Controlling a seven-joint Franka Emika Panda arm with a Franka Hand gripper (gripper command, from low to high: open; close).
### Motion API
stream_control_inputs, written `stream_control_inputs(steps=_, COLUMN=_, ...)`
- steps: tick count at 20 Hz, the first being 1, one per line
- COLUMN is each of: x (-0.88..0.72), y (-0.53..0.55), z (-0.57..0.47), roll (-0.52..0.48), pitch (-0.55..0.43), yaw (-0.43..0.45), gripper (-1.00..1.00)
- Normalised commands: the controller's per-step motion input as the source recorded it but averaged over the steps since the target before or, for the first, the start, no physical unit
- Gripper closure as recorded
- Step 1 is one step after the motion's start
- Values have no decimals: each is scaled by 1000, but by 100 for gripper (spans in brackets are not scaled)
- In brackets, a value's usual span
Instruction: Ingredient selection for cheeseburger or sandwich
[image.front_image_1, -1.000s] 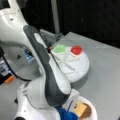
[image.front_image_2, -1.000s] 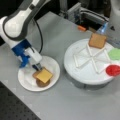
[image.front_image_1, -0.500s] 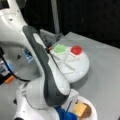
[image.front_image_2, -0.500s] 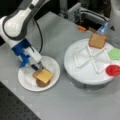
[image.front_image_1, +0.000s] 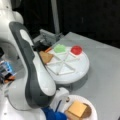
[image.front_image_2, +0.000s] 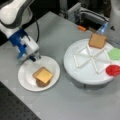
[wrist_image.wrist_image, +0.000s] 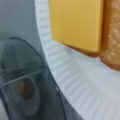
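In both front views a small white plate (image.front_image_2: 27, 82) (image.front_image_1: 93, 107) carries the sandwich stack: a yellow cheese square (image.front_image_2: 43, 74) (image.front_image_1: 77, 108) on top, with a dark-brown patty (image.front_image_2: 40, 83) peeking out below. My gripper (image.front_image_2: 34, 57) hangs over the plate's top-left rim, beside the stack, open and empty. The wrist view shows the cheese (wrist_image.wrist_image: 75, 22) close up, tan toast (wrist_image.wrist_image: 112, 37) next to it, and the ribbed plate rim (wrist_image.wrist_image: 75, 82). On the divided tray (image.front_image_2: 85, 72) (image.front_image_1: 75, 75) lie a toast slice (image.front_image_2: 97, 40) (image.front_image_1: 46, 57), lettuce (image.front_image_2: 115, 53) (image.front_image_1: 60, 48) and tomato (image.front_image_2: 113, 70) (image.front_image_1: 76, 50).
My own arm (image.front_image_1: 32, 75) fills a front view's left and hides the gripper there. Grey equipment (image.front_image_2: 87, 15) and an orange part (image.front_image_2: 81, 28) sit beyond the tray. A dark perforated mat (image.front_image_2: 15, 110) edges the grey table at a front view's bottom left.
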Motion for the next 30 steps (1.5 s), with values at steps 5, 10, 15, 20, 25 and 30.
stream_control_inputs(steps=5, x=-321, y=427, z=224, roll=-446, pitch=81, yaw=-82, gripper=-100)
stream_control_inputs(steps=10, x=-522, y=652, z=57, roll=-905, pitch=-120, yaw=-268, gripper=-100)
stream_control_inputs(steps=15, x=-925, y=901, z=83, roll=-798, pitch=-224, yaw=-264, gripper=-100)
stream_control_inputs(steps=20, x=-909, y=617, z=147, roll=-598, pitch=-181, yaw=-167, gripper=-100)
stream_control_inputs(steps=25, x=-555, y=355, z=59, roll=-420, pitch=-113, yaw=-88, gripper=-100)
stream_control_inputs(steps=30, x=-174, y=395, z=71, roll=-278, pitch=-40, yaw=46, gripper=-100)
